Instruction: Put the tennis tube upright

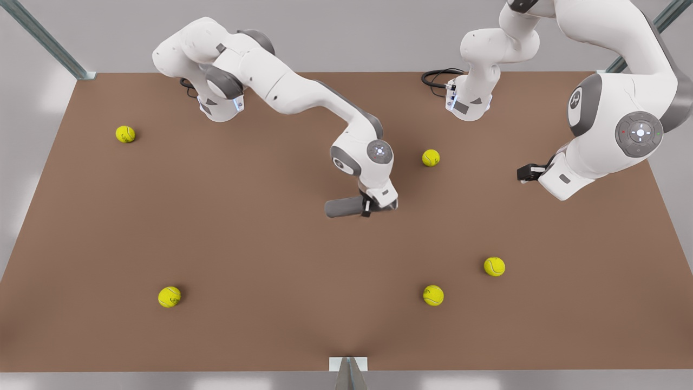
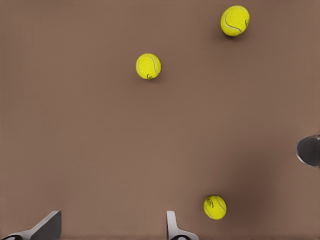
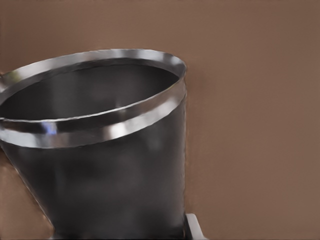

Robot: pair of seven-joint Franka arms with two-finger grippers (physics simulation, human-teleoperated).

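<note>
My right gripper (image 1: 373,207) clamps the slim grey metallic tennis tube (image 1: 344,207), long axis near-horizontal above the brown table (image 1: 216,244); my left gripper (image 1: 524,173) waits, fingers spread.

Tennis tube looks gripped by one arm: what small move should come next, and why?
Probably swing the wrist so the tennis tube tips toward vertical. In the front view it lies roughly level, the right gripper closed on it near the middle; the right wrist view shows its open rim. The left gripper waits aside, fingers open, three balls on the table below its camera.
</note>
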